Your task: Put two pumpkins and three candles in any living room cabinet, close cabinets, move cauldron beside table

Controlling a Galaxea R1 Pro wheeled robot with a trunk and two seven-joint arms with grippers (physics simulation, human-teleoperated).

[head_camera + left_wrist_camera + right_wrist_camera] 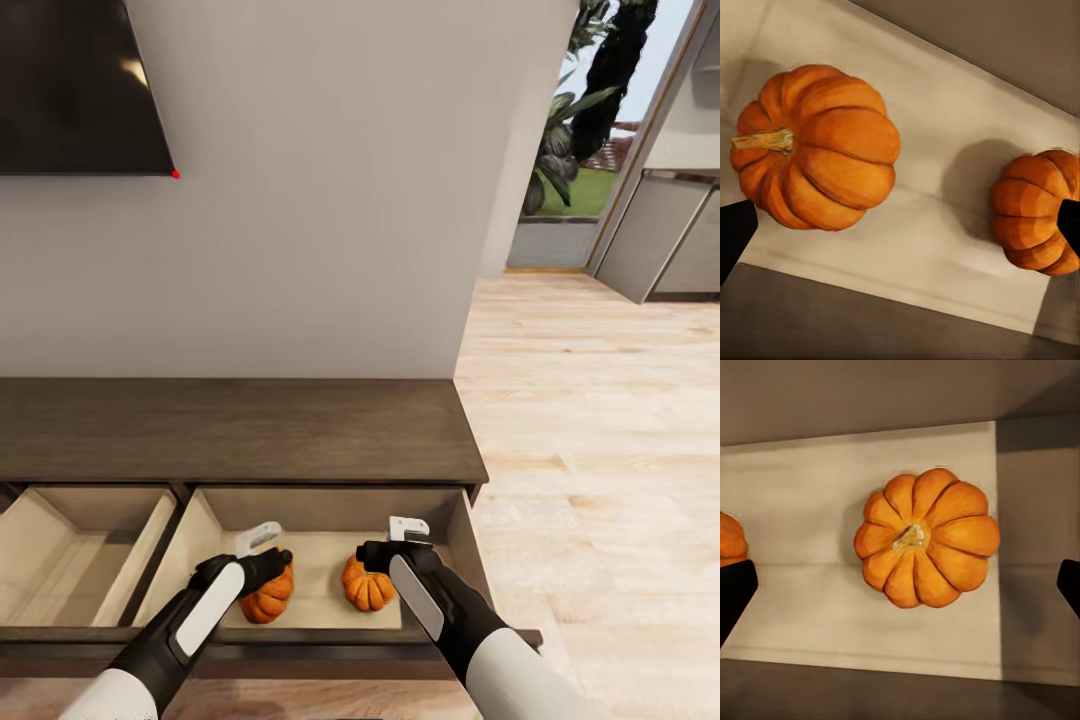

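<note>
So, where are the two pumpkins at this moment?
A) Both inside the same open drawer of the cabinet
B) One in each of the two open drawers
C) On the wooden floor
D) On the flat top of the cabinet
A: the left pumpkin and the right pumpkin both lie on the pale bottom of the right-hand open drawer of the cabinet.

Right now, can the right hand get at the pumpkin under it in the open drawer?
Probably yes. The right hand hangs open over the right pumpkin, which sits upright on the open drawer's floor, apart from the left pumpkin; nothing lies between.
</note>
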